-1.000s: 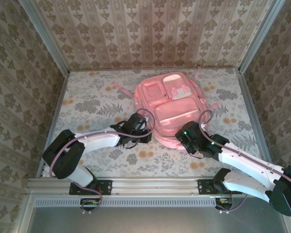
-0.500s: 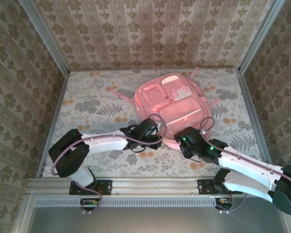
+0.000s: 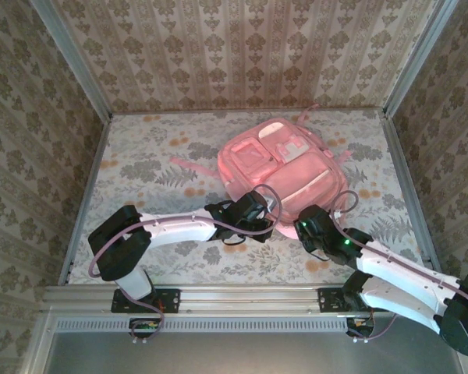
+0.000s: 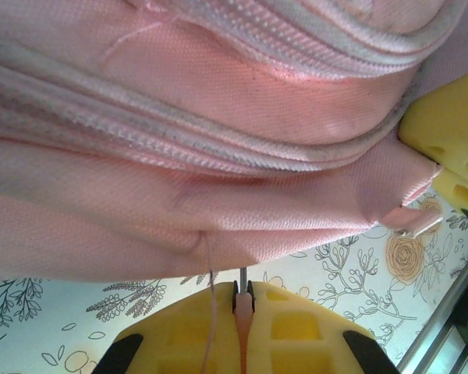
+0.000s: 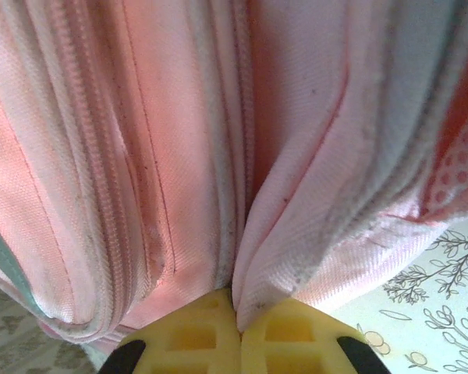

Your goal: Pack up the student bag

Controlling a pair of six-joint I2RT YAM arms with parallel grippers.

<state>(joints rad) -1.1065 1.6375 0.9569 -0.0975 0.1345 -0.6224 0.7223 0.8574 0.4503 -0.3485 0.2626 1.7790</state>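
The student bag (image 3: pixel 277 164), a big soft pink backpack, lies front pockets up on the middle of the floral table. At its near edge my left gripper (image 3: pixel 268 224) is shut on a small pink zipper pull (image 4: pixel 242 302) with a metal stem, just under the bag's pink cloth (image 4: pixel 218 156). Close to the right of it, my right gripper (image 3: pixel 305 227) is shut on a fold of the bag's fabric (image 5: pixel 296 257); the fold runs down between its yellow fingers (image 5: pixel 187 335). In the left wrist view the right gripper's yellow fingers (image 4: pixel 446 144) stand at the right edge.
A pink strap (image 3: pixel 186 164) trails left of the bag and another (image 3: pixel 310 114) points to the back wall. Wallpapered walls close in the table on three sides. A metal rail (image 3: pixel 234 298) runs along the near edge by the arm bases.
My left gripper has slid right along the bag's near edge, still shut. My right gripper, open a moment ago, has shut on the bag's fabric. The bag has turned slightly.
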